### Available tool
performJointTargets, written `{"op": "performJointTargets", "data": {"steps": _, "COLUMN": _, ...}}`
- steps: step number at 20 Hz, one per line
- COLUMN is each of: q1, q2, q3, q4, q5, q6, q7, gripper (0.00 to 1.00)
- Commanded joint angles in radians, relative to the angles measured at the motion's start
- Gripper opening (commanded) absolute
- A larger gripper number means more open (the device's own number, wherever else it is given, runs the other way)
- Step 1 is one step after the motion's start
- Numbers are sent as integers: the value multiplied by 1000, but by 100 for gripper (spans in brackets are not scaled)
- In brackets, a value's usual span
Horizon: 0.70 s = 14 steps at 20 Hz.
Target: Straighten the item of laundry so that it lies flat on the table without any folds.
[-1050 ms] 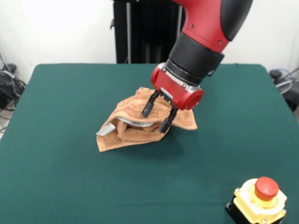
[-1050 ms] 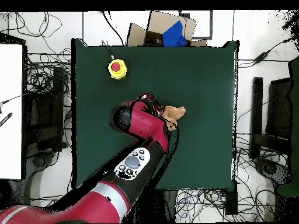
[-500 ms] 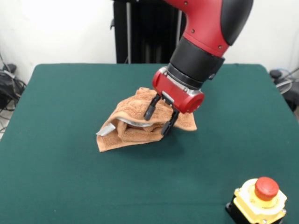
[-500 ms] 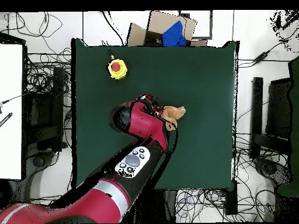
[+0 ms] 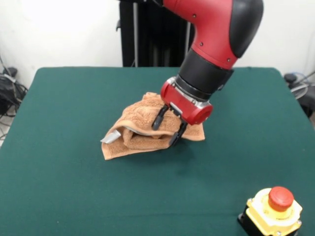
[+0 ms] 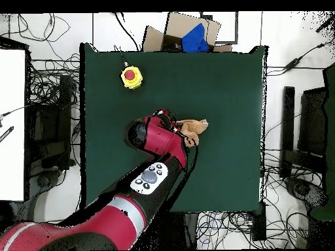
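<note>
The item of laundry (image 5: 140, 125) is an orange-tan towel, crumpled into a folded heap near the middle of the green table (image 5: 64, 187). A grey-white tag sticks out at its left side. My gripper (image 5: 167, 130) is open and tilted, its two black fingers pressing down onto the heap's right part, one finger on top and one at the front edge. In the overhead view the arm covers most of the towel (image 6: 194, 125), and only its right end shows beside the gripper (image 6: 183, 134).
A yellow box with a red stop button (image 5: 273, 210) stands at the front right corner of the table, also seen as the stop button (image 6: 130, 76) from above. Cables and a cardboard box lie on the floor around the table.
The gripper has sunk lower and slightly left onto the towel, its fingertips now pushed into the cloth. The towel's heap has barely shifted.
</note>
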Motion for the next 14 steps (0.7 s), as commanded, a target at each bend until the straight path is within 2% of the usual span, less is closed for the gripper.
{"op": "performJointTargets", "data": {"steps": 1, "q1": -24, "q2": 28, "q3": 171, "q4": 66, "q5": 24, "q6": -20, "q7": 195, "gripper": 100}}
{"op": "performJointTargets", "data": {"steps": 5, "q1": -17, "q2": 30, "q3": 162, "q4": 67, "q5": 15, "q6": -22, "q7": 188, "gripper": 100}}
{"op": "performJointTargets", "data": {"steps": 6, "q1": -17, "q2": 28, "q3": 163, "q4": 70, "q5": 18, "q6": -29, "q7": 193, "gripper": 0}}
{"op": "performJointTargets", "data": {"steps": 14, "q1": -2, "q2": 25, "q3": 147, "q4": 63, "q5": 20, "q6": 10, "q7": 191, "gripper": 0}}
